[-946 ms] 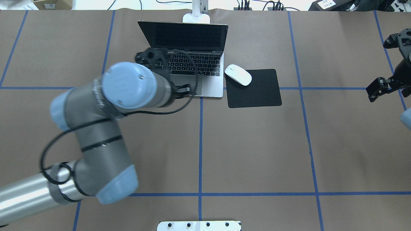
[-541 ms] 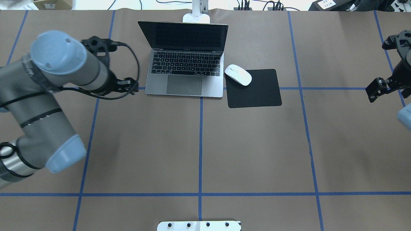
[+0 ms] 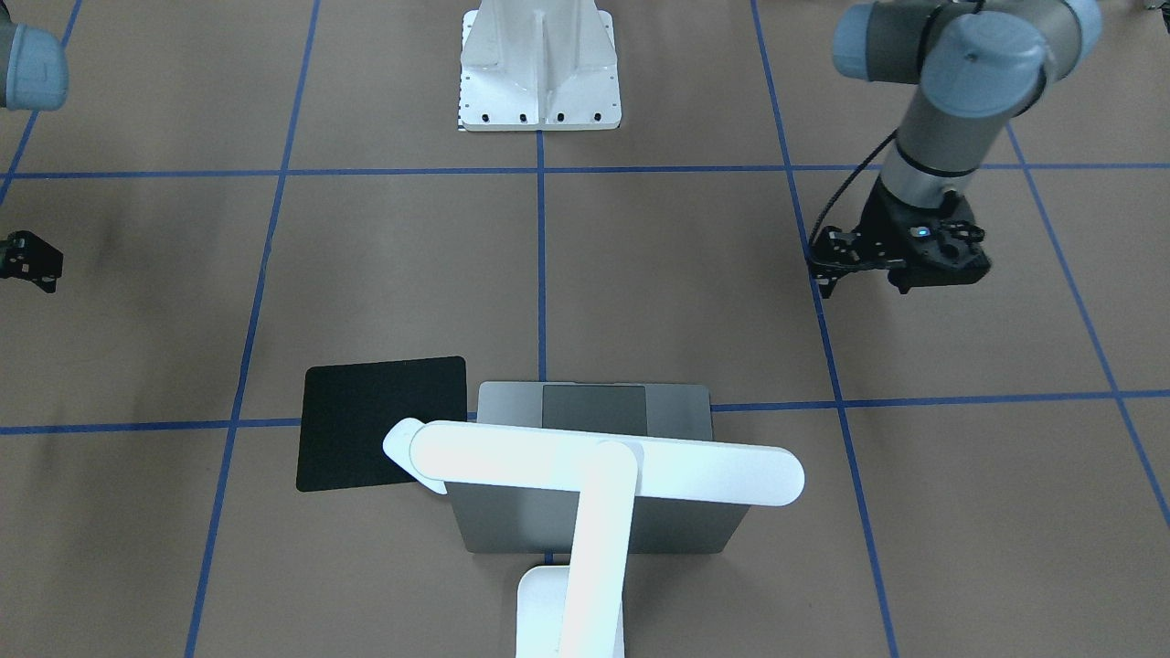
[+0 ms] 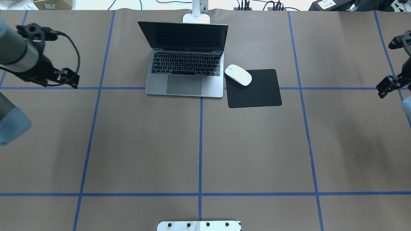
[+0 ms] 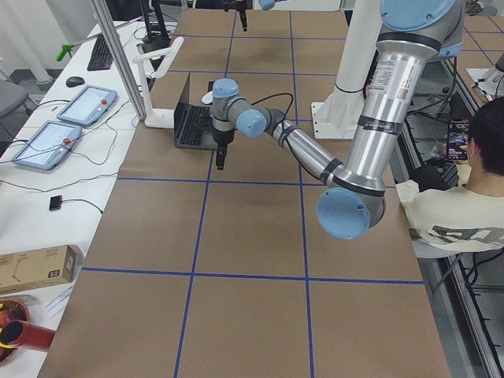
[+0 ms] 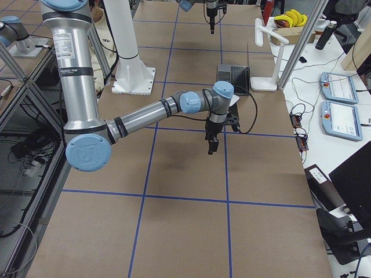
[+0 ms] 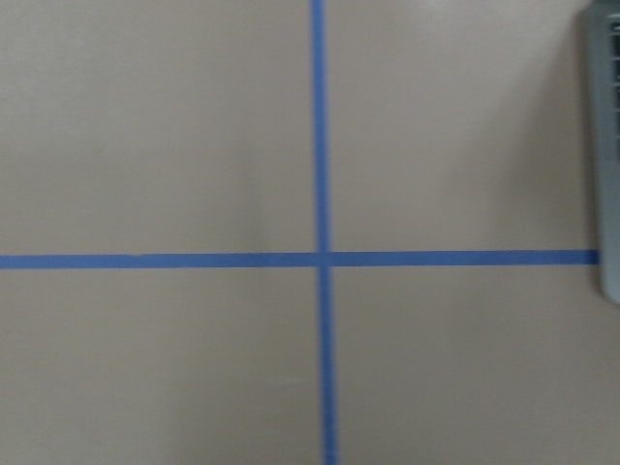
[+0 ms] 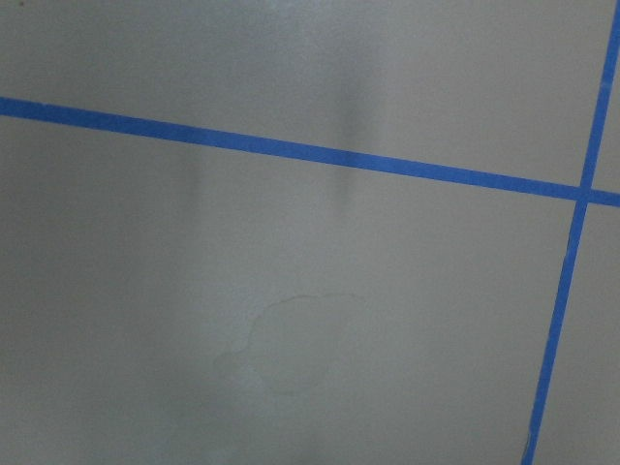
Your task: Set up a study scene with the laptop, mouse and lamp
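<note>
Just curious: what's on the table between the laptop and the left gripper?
Nothing: the overhead view shows only bare table and blue tape between left gripper and laptop.

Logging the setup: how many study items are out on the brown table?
3. The laptop sits open at the far middle. The mouse lies beside it at the black pad's corner. The lamp stands behind the laptop's screen. None seems hidden.

No legible txt, arm sticker (image 6: 68,55) too small, laptop (image 4: 184,69) keys unreadable
</note>
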